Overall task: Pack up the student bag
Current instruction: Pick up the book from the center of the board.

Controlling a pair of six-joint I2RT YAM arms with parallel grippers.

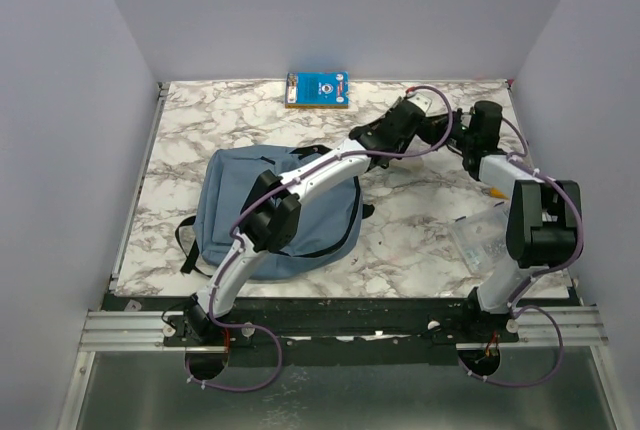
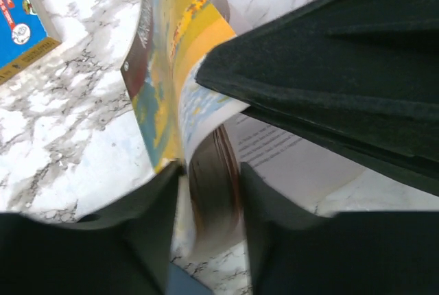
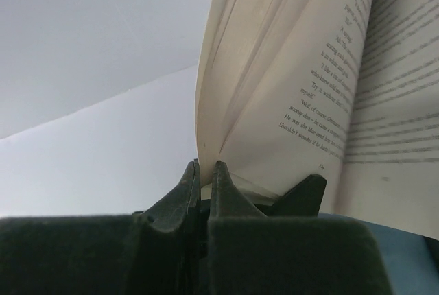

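The student bag (image 1: 325,220) lay flat on the marble table (image 1: 200,120), left of the middle and towards the near edge, with its black straps trailing off its left side. The left arm crossed right over it: up from its base, bent at the elbow above the fabric, then stretched out towards the far right. This hid a diagonal strip of the backpack from above.

Out beyond the bag, the left gripper (image 2: 209,171) straddled a paperback (image 2: 164,68) with a yellow and blue cover. One finger stood on each side of the fanned pages, apart from each other. I could not tell whether they were pressing on the paper or only flanking it.

The right arm was folded back on itself, with its forearm turned in to meet the left. The right gripper (image 3: 204,168) had its fingers pressed tight together at the foot of the open pages, seemingly nipping a thin leaf. The printed text ran off the edge of its wrist view.

From overhead the paperback was nearly lost between the two black wrists.

A blue-covered book (image 1: 317,89) lay at the far edge of the table. Near the right arm was something clear and plastic (image 1: 478,242) that I could not make out.
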